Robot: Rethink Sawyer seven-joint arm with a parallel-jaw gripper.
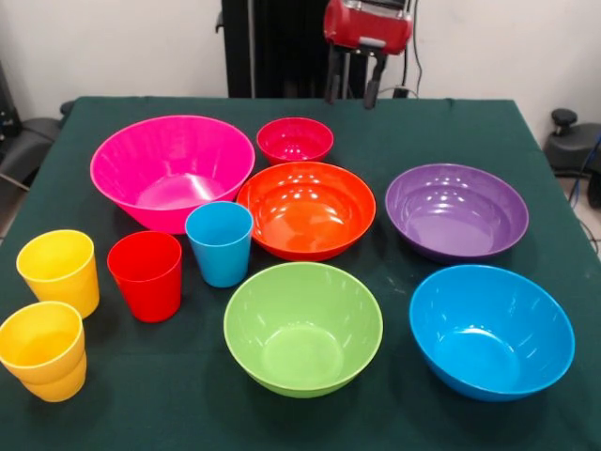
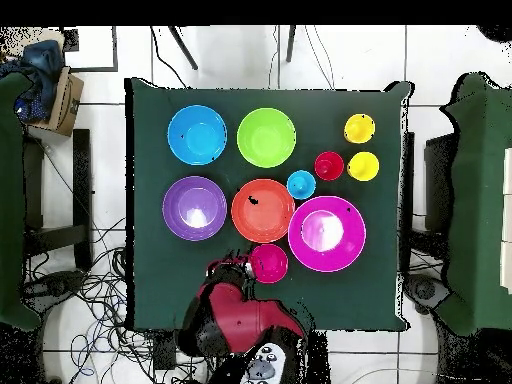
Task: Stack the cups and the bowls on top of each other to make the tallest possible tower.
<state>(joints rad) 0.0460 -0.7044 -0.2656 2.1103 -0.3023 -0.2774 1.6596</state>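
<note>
Green cloth covers the tabletop (image 1: 394, 141). In the front view every bowl sits apart, unstacked: hot pink bowl (image 1: 172, 169) at ten o'clock, orange bowl (image 1: 306, 209) central, small pink-red bowl (image 1: 295, 140) at twelve. The tool (image 1: 354, 89) hangs above, its two fingers parted and empty. Overhead, cups such as the light blue cup (image 2: 301, 184) stand separately; no tower is begun, so all stacking remains.

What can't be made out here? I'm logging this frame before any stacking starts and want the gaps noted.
- Gripper: front view cuts only the upper arm off at the top edge; overhead, the arm's own body hides it. Open in the front view.
- Near yellow cup: seems to have a second rim lower down, so possibly two nested cups; overhead it shows only as one disc.
- Orange bowl: small dark mark inside overhead, too small to identify.
</note>
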